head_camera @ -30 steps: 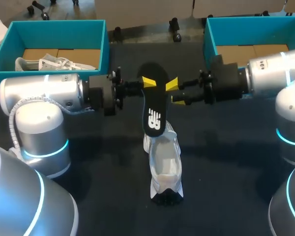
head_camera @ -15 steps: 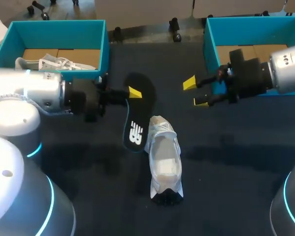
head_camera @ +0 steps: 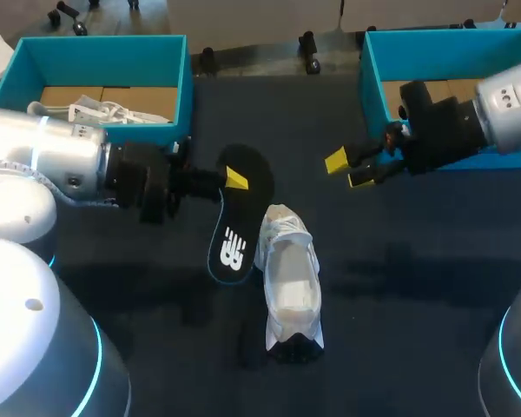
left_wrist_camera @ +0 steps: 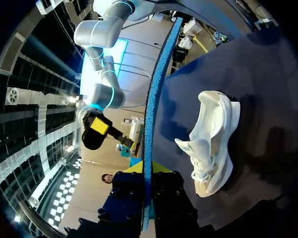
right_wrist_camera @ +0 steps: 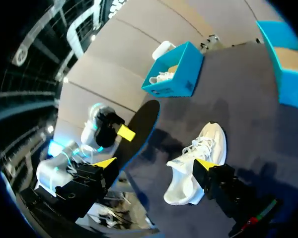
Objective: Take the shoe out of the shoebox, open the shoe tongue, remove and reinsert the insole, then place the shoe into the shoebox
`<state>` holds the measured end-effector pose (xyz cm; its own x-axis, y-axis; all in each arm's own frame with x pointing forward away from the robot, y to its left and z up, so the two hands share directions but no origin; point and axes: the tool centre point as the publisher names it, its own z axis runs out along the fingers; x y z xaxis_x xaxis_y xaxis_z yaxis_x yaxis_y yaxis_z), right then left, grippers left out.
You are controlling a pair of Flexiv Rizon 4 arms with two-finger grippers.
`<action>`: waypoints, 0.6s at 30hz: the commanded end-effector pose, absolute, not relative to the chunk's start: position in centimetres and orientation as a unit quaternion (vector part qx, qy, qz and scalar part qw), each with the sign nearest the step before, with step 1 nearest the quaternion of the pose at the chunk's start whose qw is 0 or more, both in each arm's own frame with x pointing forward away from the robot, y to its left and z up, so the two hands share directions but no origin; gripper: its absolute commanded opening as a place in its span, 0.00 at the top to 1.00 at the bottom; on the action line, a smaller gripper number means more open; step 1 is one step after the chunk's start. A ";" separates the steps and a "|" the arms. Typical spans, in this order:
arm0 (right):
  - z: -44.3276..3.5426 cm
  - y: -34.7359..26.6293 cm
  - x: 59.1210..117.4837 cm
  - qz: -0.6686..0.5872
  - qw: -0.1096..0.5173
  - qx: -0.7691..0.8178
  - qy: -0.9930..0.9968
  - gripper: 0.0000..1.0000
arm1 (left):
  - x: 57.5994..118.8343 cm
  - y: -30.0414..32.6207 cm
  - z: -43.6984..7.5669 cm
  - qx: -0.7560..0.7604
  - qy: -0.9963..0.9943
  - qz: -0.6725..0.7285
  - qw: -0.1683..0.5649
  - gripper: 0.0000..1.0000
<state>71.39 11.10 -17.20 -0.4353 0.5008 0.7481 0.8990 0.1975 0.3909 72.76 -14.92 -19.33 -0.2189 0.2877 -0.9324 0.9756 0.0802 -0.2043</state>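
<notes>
Head view gives us two teal boxes at the far side of the desk [head_camera: 399, 287]: the left shoebox [head_camera: 104, 52] holds a second white shoe [head_camera: 95, 111] on its cardboard floor, and the right shoebox [head_camera: 434, 54] shows cardboard. Our left gripper [head_camera: 232, 179] clamps the black insole [head_camera: 234, 239] just beside the white sneaker [head_camera: 288, 278] lying on the desk. Our right gripper [head_camera: 347, 169] hangs spread wide before the right shoebox.

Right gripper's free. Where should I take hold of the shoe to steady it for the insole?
Probably the opening's rim on the side facing the right gripper, coming down from above. The shoe sits upright on its sole, opening upward, so one finger can drop inside. The left gripper holds the insole on the other side.
</notes>
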 end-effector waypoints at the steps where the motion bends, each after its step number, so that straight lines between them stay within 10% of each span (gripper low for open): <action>1: -17.1 9.0 70.6 -0.372 0.173 -0.329 -0.850 0.00 | 70.4 -13.3 -18.0 0.500 0.648 -0.453 0.353 1.00; 18: -18.4 8.5 69.3 -0.385 0.119 -0.190 -0.895 0.00 | 68.4 -12.8 -18.2 0.504 0.662 -0.482 0.275 1.00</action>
<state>68.86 8.33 -18.65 -0.8653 0.2965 0.4043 0.4987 0.5922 0.6330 68.40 -12.69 -18.17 -0.3405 0.3991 -0.8513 0.9322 0.0253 -0.3610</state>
